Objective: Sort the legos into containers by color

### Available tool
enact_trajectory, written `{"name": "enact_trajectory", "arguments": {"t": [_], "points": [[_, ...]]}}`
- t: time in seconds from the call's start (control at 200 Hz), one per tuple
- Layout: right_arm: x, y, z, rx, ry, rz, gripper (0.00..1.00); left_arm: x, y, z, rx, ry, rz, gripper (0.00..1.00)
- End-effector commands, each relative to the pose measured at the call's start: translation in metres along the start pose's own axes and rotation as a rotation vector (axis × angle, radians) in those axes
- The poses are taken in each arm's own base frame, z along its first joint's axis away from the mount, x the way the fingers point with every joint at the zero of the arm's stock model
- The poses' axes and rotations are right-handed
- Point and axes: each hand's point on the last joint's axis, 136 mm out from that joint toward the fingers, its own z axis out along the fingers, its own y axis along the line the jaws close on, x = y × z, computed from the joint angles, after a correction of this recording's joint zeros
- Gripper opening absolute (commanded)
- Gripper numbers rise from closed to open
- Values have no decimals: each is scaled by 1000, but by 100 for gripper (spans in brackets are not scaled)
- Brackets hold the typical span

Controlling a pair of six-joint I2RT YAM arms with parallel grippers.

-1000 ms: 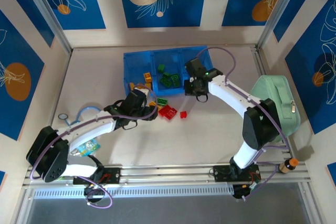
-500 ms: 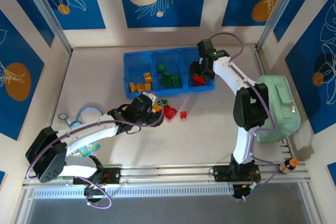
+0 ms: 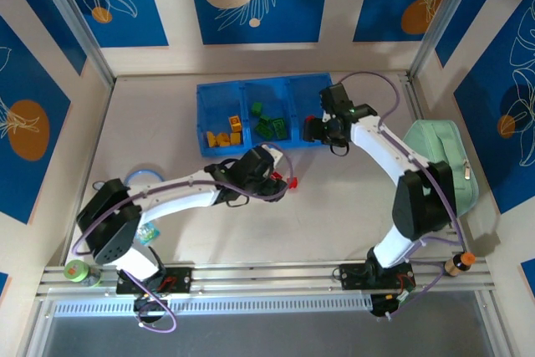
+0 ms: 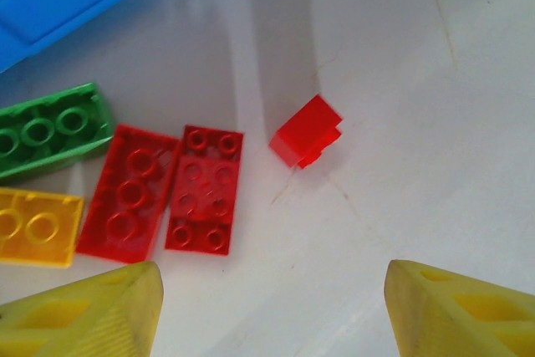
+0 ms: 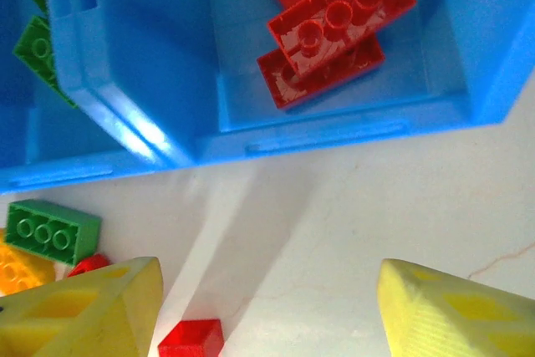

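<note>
Three square compartments sit side by side in one shallow blue tray (image 3: 219, 99) at the back of the table (image 3: 334, 223). Seen from above, the left compartment holds yellow-orange bricks (image 3: 222, 136) and the middle one green bricks (image 3: 267, 125).

In front of the tray, the left gripper (image 3: 272, 177) hovers low over loose legos (image 3: 292, 180) on the table. Its yellow fingers are spread wide with nothing between them. Its wrist camera shows, left to right:
- a yellow brick (image 4: 33, 227);
- a green brick (image 4: 50, 127);
- two red flat bricks (image 4: 205, 190) lying side by side;
- a small red brick (image 4: 307, 133) lying apart.

Further right, the right gripper (image 3: 316, 131) hangs over the tray's near edge at the right compartment, jaws likewise wide and empty. Its camera shows three red bricks (image 5: 334, 22) inside that compartment, one lying across the others.
</note>
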Motion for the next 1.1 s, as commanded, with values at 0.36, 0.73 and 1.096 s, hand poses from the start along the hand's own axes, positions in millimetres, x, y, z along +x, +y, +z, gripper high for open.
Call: {"name": "enact_trajectory", "arguments": {"t": [0.36,0.73,1.096], "points": [[22,-31,-37,-87,-79,128,69,-14,-26,49,30,116,111,71],[39,-42,-34,-104,-66,161,69,-10,-26,77,-7,195,149,70],[48,-49,-35,-104,-68,176,69,-2,-23,99,-35,246,181,67]]}}
